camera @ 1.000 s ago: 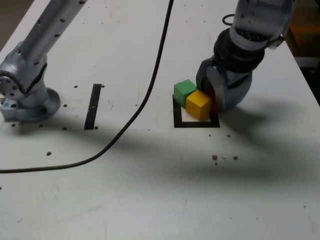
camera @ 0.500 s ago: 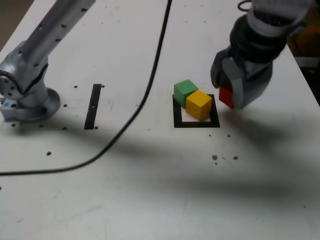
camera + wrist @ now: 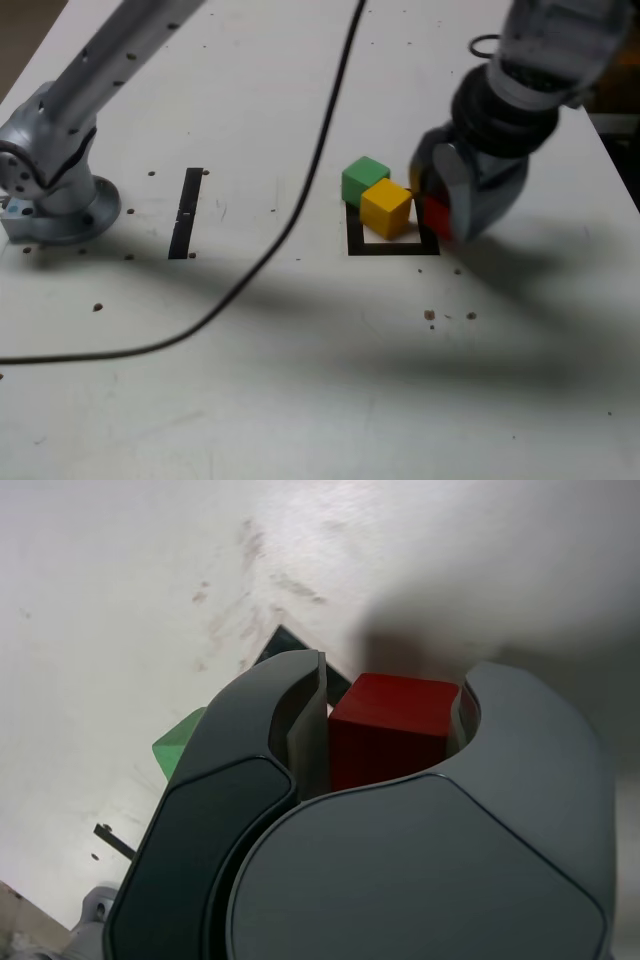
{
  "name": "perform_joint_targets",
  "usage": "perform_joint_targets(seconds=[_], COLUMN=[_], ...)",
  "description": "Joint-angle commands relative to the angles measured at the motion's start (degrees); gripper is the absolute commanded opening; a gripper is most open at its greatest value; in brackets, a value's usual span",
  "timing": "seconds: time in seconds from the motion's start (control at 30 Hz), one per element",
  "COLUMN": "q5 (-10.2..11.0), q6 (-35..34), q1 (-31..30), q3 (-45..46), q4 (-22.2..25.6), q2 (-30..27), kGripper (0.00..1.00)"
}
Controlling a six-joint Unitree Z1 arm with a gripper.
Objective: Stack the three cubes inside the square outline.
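Note:
My gripper is shut on the red cube, which shows between the jaws in the wrist view too. It hangs at the exterior view's right edge of the square outline, right beside the yellow cube. The yellow cube sits inside the outline near its far edge. The green cube rests on the table touching the yellow one, over the outline's far left corner; a sliver of the green cube peeks past one jaw in the wrist view.
A straight black tape strip lies to the exterior view's left. The arm's base stands at the far left, and a black cable curves across the table. Small dark specks dot the white surface.
The gripper lifted the red cube off the table, swung out to the exterior view's right, then came back down beside the yellow cube. The yellow and green cubes shifted slightly left.

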Motion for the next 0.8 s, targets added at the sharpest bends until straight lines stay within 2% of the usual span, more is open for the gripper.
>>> perform_joint_targets(seconds=[0.0,0.33,0.6,0.7,0.77], q5=[-0.42,-0.77,-3.25,-2.96,-1.52], q6=[-0.36,-3.48,-5.08,-6.15,-7.19], q1=[0.41,1.02,1.18,0.78,-0.33], q3=[2.97,15.63,23.08,24.95,23.12], q4=[-1.08,-2.36,-5.52,-6.89,-7.63], q2=[-2.67,-11.95,-14.70,-16.07,-16.68], kGripper=[0.24,0.24,0.24,0.24,0.24])
